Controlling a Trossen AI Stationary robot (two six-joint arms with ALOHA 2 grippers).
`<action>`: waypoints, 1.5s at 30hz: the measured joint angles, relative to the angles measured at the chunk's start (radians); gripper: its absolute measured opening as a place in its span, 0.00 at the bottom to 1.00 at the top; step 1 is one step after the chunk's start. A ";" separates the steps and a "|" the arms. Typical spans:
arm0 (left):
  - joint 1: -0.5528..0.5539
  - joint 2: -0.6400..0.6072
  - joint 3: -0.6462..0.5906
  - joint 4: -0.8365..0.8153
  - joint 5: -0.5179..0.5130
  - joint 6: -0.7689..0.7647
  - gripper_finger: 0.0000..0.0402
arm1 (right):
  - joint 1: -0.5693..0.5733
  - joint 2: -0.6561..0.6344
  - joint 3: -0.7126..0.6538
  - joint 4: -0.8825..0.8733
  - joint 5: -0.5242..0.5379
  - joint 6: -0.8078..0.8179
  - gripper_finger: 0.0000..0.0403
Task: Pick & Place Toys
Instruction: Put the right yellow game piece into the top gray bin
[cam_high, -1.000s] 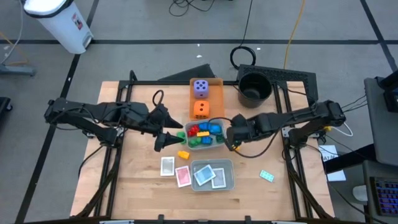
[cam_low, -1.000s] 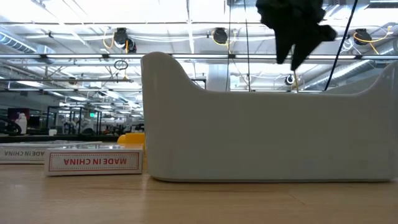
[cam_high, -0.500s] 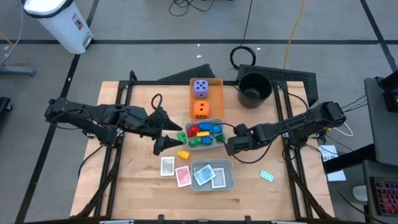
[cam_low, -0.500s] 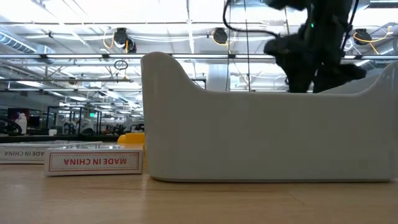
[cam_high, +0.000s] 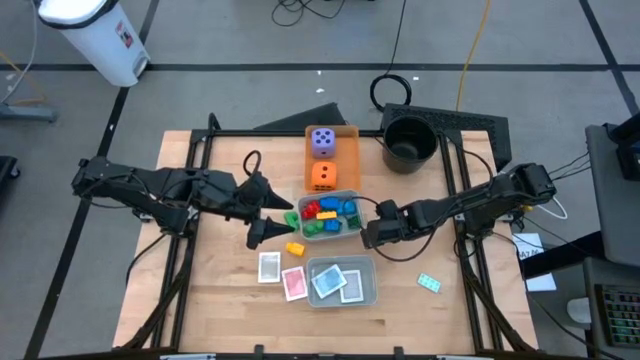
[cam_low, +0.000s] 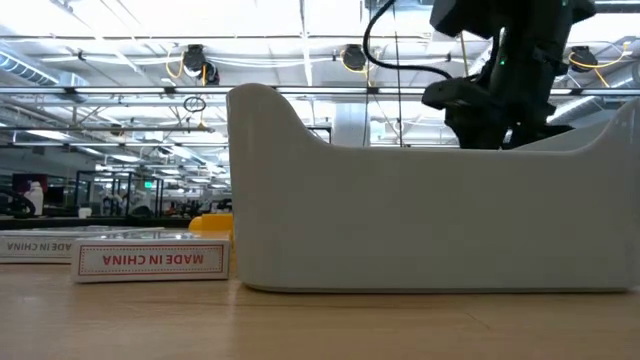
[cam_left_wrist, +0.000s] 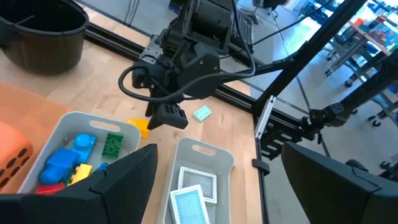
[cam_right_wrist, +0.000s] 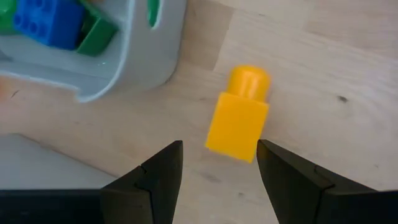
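My right gripper (cam_high: 370, 233) is open and low over the table, just right of the grey brick tray (cam_high: 300, 203). Its fingers stand on either side of a yellow brick (cam_right_wrist: 239, 116) lying on the wood without touching it; the brick also shows in the left wrist view (cam_left_wrist: 140, 127). My left gripper (cam_high: 273, 220) is open and empty, left of the brick tray. Red, green, blue and yellow bricks (cam_high: 327, 212) lie in that tray. A purple die (cam_high: 322, 142) and an orange die (cam_high: 322, 176) sit on the flat orange tray (cam_high: 347, 150).
A second yellow brick (cam_high: 294, 249), a white card (cam_high: 269, 267) and a pink card (cam_high: 294, 284) lie left of the grey card tray (cam_high: 366, 290). A teal brick (cam_high: 429, 283) lies at the near right. A black bucket (cam_high: 408, 143) stands at the far right.
My right gripper has moved from beside the brick tray toward the table's near edge and down, and now stands low over the yellow brick. The left arm has kept still.
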 joint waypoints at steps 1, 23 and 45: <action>0.000 0.000 0.000 -0.001 -0.004 0.000 0.86 | -0.007 0.000 -0.008 0.004 0.000 0.004 0.49; 0.001 0.000 0.000 -0.003 -0.018 0.005 0.86 | -0.087 0.061 -0.026 0.069 -0.078 -0.057 0.49; 0.000 0.000 0.000 -0.006 -0.018 0.005 0.86 | -0.088 0.096 -0.025 0.025 -0.080 -0.066 0.36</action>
